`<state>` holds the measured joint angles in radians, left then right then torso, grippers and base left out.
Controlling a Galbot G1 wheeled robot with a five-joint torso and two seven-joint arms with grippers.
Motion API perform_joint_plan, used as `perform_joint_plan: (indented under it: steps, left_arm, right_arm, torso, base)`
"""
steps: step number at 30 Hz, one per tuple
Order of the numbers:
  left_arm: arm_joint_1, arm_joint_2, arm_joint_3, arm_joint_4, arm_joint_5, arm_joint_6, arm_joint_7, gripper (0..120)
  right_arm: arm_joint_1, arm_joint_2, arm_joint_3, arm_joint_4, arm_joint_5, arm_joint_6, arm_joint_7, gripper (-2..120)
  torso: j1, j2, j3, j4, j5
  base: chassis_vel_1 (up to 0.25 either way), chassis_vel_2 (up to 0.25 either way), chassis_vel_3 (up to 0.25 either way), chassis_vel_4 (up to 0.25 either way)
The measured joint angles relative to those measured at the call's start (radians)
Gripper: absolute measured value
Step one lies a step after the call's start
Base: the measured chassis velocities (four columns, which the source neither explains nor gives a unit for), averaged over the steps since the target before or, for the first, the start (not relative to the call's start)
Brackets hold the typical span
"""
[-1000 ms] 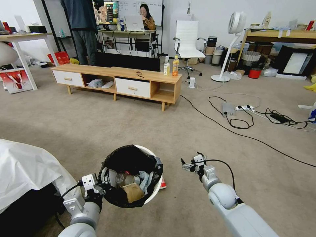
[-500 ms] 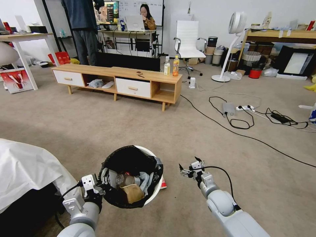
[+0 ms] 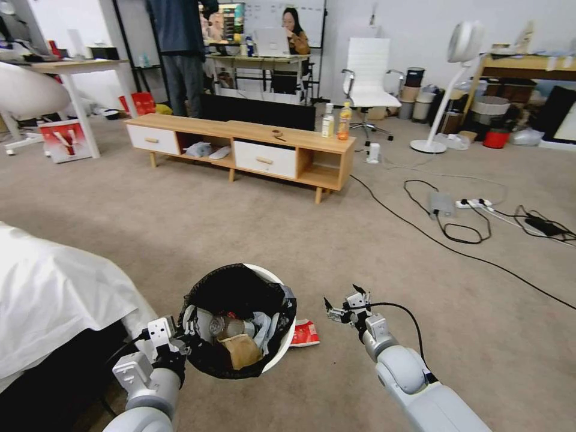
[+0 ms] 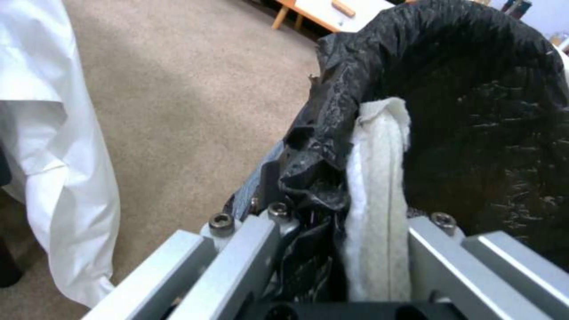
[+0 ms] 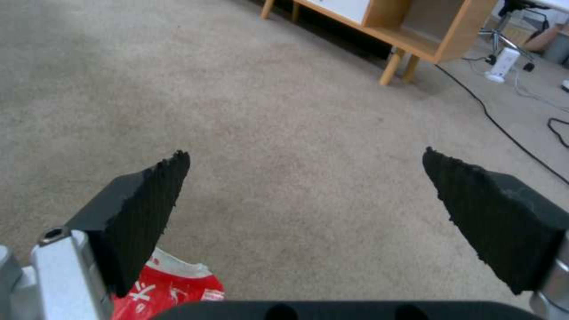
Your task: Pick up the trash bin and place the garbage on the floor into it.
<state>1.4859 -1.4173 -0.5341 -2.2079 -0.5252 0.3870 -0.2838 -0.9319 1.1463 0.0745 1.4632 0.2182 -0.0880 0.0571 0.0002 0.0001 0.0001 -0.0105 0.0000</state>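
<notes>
The trash bin (image 3: 282, 345), white with a black bag (image 4: 474, 89) over its rim, hangs low in front of me. My left gripper (image 3: 187, 337) is shut on its near rim, and a white tissue (image 4: 376, 178) is pinched against the bag between the fingers (image 4: 249, 249). Inside lie a brown paper bag (image 3: 240, 351), a clear plastic container (image 3: 219, 327) and tissues. On the floor (image 3: 336, 252), just right of the bin, lies a red-and-white snack wrapper (image 3: 305, 333) (image 5: 169, 289). My right gripper (image 3: 342, 295) (image 5: 302, 153) is open, hovering just right of and above the wrapper.
A white-draped piece of furniture (image 3: 54, 294) stands close on the left. Farther ahead is a low wooden bench (image 3: 240, 141) with two upright drink bottles (image 3: 336, 120). Black cables (image 3: 456, 228) and a power strip cross the carpet at right. A white fan (image 3: 447, 78) stands behind.
The camera has swung left, so the room has shifted right. More of the wrapper shows beside the bin. My right gripper has sunk a little and come closer. The left still holds the bin.
</notes>
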Motion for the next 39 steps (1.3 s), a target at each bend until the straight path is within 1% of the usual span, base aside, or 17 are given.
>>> perform_joint_plan:
  steps: [1, 3, 6, 7, 22, 27, 30, 35, 39]
  left_arm:
    - [0.0, 0.0, 0.0, 0.0, 0.001, -0.001, 0.0, 6]
    - [0.0, -0.001, 0.001, 0.0, 0.006, -0.005, 0.0, 6]
    - [-0.001, -0.001, 0.001, 0.0, 0.007, -0.006, 0.0, 6]
    - [-0.001, -0.002, 0.001, 0.001, 0.009, -0.006, 0.001, 6]
    - [-0.001, -0.002, 0.002, 0.004, 0.01, -0.008, 0.005, 6]
    - [-0.002, -0.002, 0.003, 0.004, 0.01, -0.009, 0.005, 6]
    - [-0.001, -0.002, 0.003, 0.005, 0.01, -0.009, 0.005, 6]
    - [-0.002, -0.002, 0.003, 0.005, 0.01, -0.009, 0.005, 6]
    - [-0.001, -0.003, 0.004, 0.005, 0.01, -0.009, 0.005, 6]
  right_arm:
    - [-0.001, -0.001, 0.0, -0.001, -0.001, 0.003, -0.001, 100]
    - [-0.002, 0.0, 0.0, -0.002, -0.003, 0.004, -0.001, 100]
    - [-0.002, 0.001, -0.001, -0.002, -0.004, 0.005, -0.001, 100]
    - [-0.003, 0.002, -0.003, -0.002, -0.008, 0.006, 0.0, 100]
    - [-0.002, 0.01, -0.008, -0.005, -0.014, -0.005, 0.023, 100]
    - [-0.001, 0.012, -0.01, -0.013, -0.014, 0.015, 0.023, 100]
    - [0.0, 0.016, -0.012, -0.018, -0.014, 0.034, 0.022, 100]
    - [0.002, 0.015, -0.012, -0.019, -0.014, 0.041, 0.021, 100]
    - [0.004, 0.007, -0.013, -0.02, -0.013, 0.041, 0.018, 100]
  torso:
    - [0.0, 0.0, 0.0, -0.0007, -0.0001]
    - [0.0, 0.0, 0.0, -0.001, -0.0001]
    - [0.0, 0.0, 0.0, -0.0008, -0.0001]
    - [0.0, 0.0, 0.0, -0.0004, 0.0]
    - [0.0, 0.0, 0.0, -0.0005, -0.0001]
    - [0.0, 0.0, 0.0, -0.0006, -0.0001]
    - [0.0, 0.0, 0.0, -0.0001, -0.0001]
    - [0.0, 0.0, 0.0, -0.0004, 0.0]
    - [0.0, 0.0, 0.0, -0.0005, 0.0]
  base:
    - [0.0, 0.0, 0.0, 0.0]
    - [0.0, 0.0, 0.0, 0.0]
    - [0.0, 0.0, 0.0, 0.0]
    - [0.0, 0.0, 0.0, 0.0]
    - [-0.013, 0.01, 0.015, -0.013]
    - [-0.146, 0.135, 0.135, -0.155]
    - [-0.198, 0.195, 0.211, -0.202]
    - [-0.206, 0.186, 0.196, -0.198]
    - [-0.043, 0.052, 0.026, -0.033]
